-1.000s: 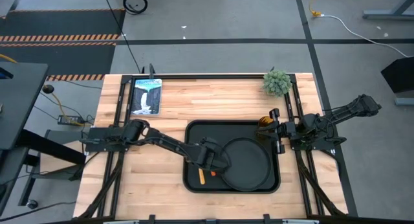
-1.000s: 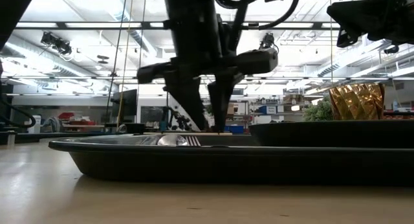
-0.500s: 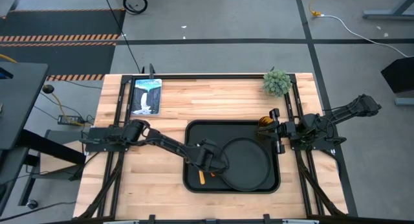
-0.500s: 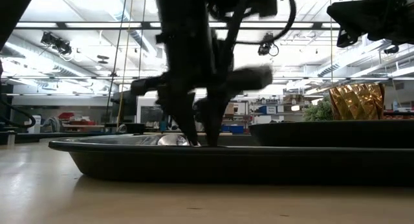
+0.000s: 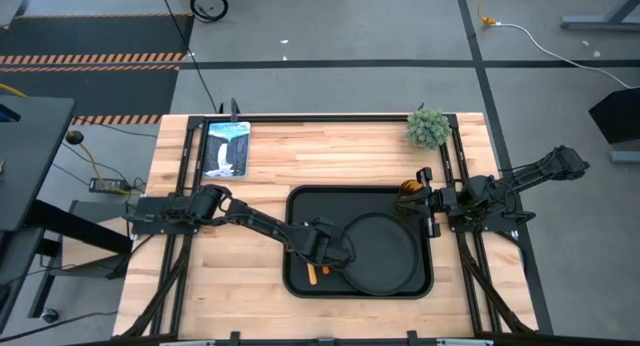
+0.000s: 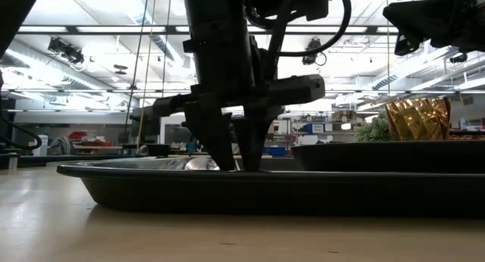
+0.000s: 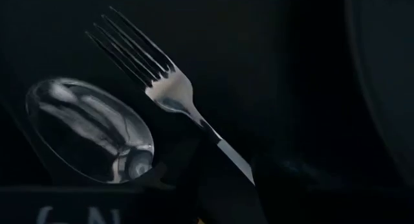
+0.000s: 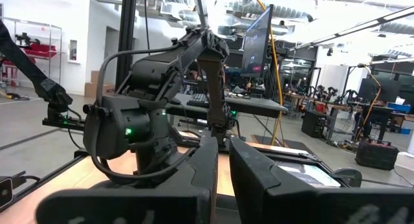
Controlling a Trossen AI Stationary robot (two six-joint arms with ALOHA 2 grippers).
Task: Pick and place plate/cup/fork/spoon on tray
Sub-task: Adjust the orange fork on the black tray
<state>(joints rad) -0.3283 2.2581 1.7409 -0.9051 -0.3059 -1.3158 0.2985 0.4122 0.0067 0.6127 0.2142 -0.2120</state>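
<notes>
The black tray (image 5: 300, 201) lies on the wooden table and holds the round black plate (image 5: 385, 251), the amber cup (image 5: 411, 192), the spoon (image 7: 90, 136) and the fork (image 7: 162, 88). The spoon's orange handle (image 5: 311, 274) and the fork's red handle (image 5: 327, 270) show just left of the plate. My left gripper (image 5: 325, 251) points down into the tray and is open around the fork, its tips (image 6: 241, 165) behind the tray rim. My right gripper (image 5: 424, 201) is shut and empty, high above the tray's right edge beside the cup (image 6: 417, 118). My left gripper has the fork's silver neck (image 7: 233, 160), just behind the tines, between its two open fingers. It comes from above, pointing down, with the fingers across the fork. The tines reach out beside the spoon's bowl, low over the tray floor; whether they touch it I cannot tell.
A green potted plant (image 5: 428, 127) stands at the table's far right corner. A picture card (image 5: 226, 148) lies at the far left. Bare wood shows left of the tray and along the near edge. The plate fills the tray's right half (image 6: 386, 156).
My left gripper has gone down toward the tray floor, with the fork now between its open fingers. My right arm has kept still.
</notes>
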